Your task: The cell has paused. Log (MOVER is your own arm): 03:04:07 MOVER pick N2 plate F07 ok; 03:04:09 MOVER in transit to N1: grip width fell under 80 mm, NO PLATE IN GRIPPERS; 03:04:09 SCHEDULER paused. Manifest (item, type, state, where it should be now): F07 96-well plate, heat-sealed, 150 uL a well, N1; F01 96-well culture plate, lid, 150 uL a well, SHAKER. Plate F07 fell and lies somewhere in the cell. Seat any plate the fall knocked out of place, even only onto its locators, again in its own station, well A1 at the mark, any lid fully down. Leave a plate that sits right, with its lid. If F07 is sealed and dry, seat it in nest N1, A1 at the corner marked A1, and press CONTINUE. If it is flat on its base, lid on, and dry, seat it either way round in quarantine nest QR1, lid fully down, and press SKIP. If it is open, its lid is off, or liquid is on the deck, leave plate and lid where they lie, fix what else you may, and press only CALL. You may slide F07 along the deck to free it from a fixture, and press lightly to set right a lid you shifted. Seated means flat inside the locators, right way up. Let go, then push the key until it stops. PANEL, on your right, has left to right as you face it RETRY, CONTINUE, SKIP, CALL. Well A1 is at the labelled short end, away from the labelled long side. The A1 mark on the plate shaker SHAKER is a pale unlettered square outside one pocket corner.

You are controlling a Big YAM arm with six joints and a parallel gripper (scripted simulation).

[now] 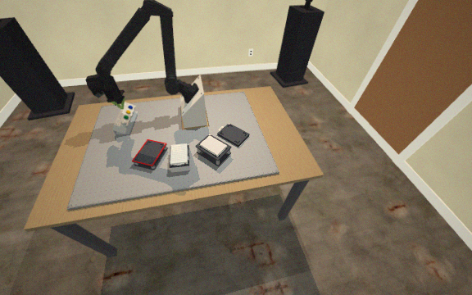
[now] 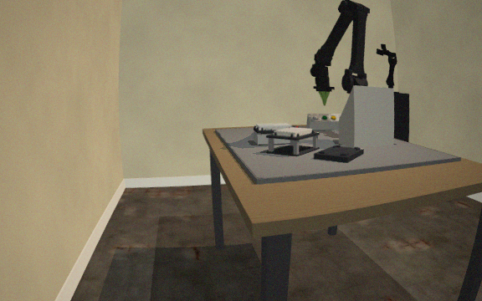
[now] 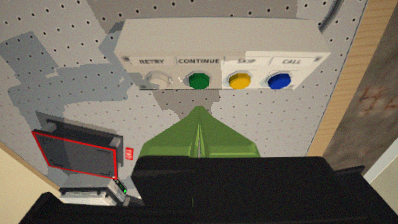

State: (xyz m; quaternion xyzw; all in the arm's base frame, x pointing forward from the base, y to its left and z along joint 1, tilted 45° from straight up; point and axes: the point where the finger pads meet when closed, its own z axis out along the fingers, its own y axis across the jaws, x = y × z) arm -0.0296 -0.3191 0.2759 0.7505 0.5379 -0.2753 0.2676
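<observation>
1. Hovering above the panel (image 3: pixel 220 50), the gripper (image 3: pixel 199 131) has its fingers pressed together on nothing, its tip lined up with the green CONTINUE key (image 3: pixel 199 80).
2. Drifting sideways on descent could press RETRY (image 3: pixel 158 79) or SKIP (image 3: pixel 239 80) instead.
3. Four keys, CALL (image 3: pixel 279 80) rightmost.
4. One white plate (image 1: pixel 179 154) sits well in front of the panel, beside the red-edged nest (image 1: pixel 149 152).
</observation>
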